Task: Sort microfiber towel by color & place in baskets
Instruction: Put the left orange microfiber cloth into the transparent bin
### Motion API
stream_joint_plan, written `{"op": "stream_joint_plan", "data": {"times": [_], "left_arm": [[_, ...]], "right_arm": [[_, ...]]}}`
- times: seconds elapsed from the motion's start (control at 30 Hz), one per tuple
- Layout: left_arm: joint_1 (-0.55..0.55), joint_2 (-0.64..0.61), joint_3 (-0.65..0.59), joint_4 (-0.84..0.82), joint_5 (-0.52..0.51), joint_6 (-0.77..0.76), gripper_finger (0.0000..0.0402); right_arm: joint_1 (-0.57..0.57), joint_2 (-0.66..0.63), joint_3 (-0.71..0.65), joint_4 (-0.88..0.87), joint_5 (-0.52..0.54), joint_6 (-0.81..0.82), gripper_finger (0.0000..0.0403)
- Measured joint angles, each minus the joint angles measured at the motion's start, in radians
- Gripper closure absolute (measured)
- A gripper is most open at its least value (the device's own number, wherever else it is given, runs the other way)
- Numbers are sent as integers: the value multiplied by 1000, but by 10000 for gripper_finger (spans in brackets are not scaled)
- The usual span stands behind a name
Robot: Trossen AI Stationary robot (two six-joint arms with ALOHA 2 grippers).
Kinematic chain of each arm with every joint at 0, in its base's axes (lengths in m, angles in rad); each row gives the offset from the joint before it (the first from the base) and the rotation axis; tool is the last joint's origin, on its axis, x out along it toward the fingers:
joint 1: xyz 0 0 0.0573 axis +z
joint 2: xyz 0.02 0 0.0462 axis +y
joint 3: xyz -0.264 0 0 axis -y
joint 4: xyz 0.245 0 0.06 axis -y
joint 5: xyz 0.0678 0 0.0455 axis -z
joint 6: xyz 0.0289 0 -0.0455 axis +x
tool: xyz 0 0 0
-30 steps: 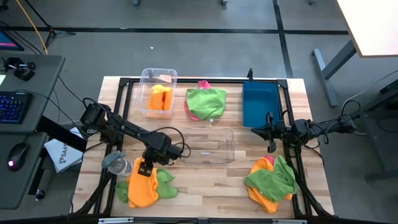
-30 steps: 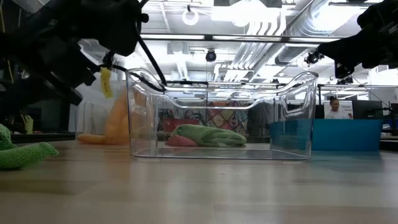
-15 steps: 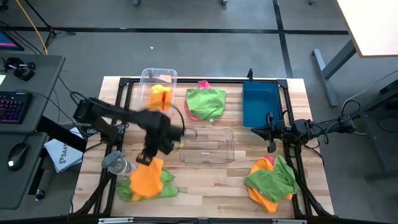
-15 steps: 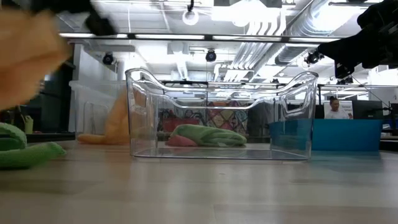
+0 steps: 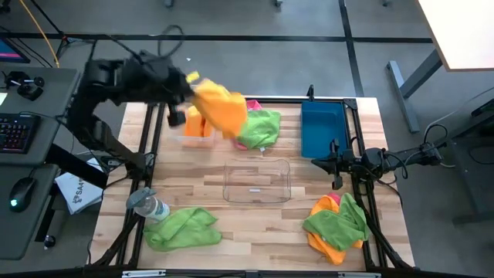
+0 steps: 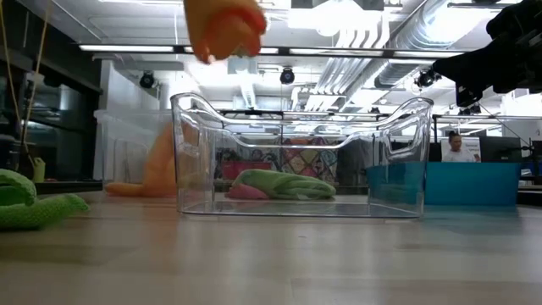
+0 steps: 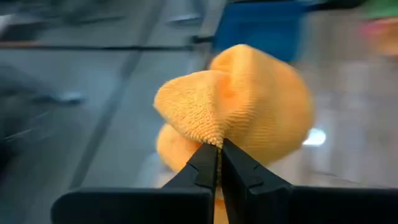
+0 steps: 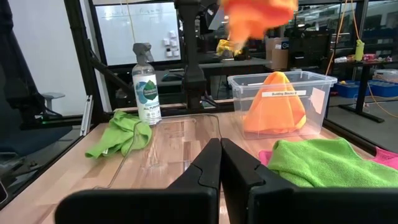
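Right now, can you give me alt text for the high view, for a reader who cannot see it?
The left gripper holds an orange towel in the air beside the clear bin holding orange cloth. An empty clear bin sits mid-table, a blue bin behind right, and the right gripper waits shut beside it.

orange towel (image 6: 225, 27) blurred, top cut off

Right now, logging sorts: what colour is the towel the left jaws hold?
Orange microfiber towel; left wrist view.

An orange towel (image 5: 220, 106) hangs from the dark left claw (image 7: 219, 148), orange fills a clear bin (image 5: 193, 127), lime green lies over pink (image 5: 258, 127), and the third bin (image 5: 320, 130) is solid blue on the pale wood surface (image 5: 255, 224).
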Motion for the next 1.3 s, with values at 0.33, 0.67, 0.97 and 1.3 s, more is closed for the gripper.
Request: {"op": "stream_joint_plan", "data": {"times": [0.33, 0.67, 0.97, 1.3], "left_arm": [[272, 12, -256, 164, -21, 70, 401], [317, 7, -700, 397, -38, 13, 401], [362, -169, -988, 412, -157, -182, 401], [412, -261, -1133, 516, -42, -208, 401]], "right_arm": [[0, 0, 0, 0, 0, 0, 402], [0, 0, 0, 0, 0, 0, 402], [0, 0, 0, 0, 0, 0, 402], [0, 0, 0, 0, 0, 0, 402]]}}
